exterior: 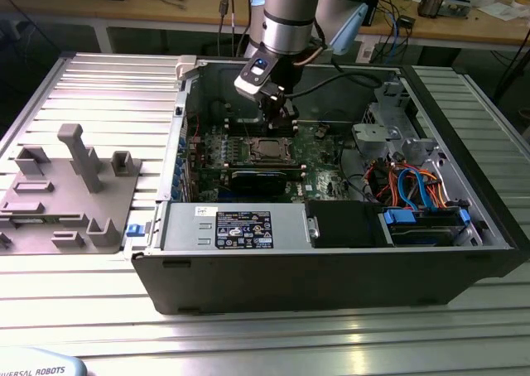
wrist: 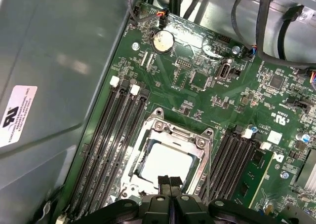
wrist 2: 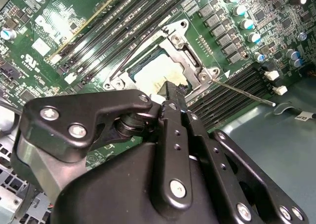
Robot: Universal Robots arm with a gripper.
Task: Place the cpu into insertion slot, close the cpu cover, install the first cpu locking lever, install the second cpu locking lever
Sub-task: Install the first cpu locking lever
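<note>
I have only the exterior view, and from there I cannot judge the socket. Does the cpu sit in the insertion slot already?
Observer: Yes. In the first wrist view the cpu lies in the insertion slot, silver top up.
Operator: And the cpu cover, is it down?
Observer: It seems so. The cpu cover lies flat as a frame around the chip.
Operator: Does the gripper hold anything?
Observer: No. The gripper is shut and holds nothing, its tips close over the cpu.
Operator: What about the levers?
Observer: In the second wrist view one thin locking lever sticks out from the socket's corner across the memory slots.
</note>
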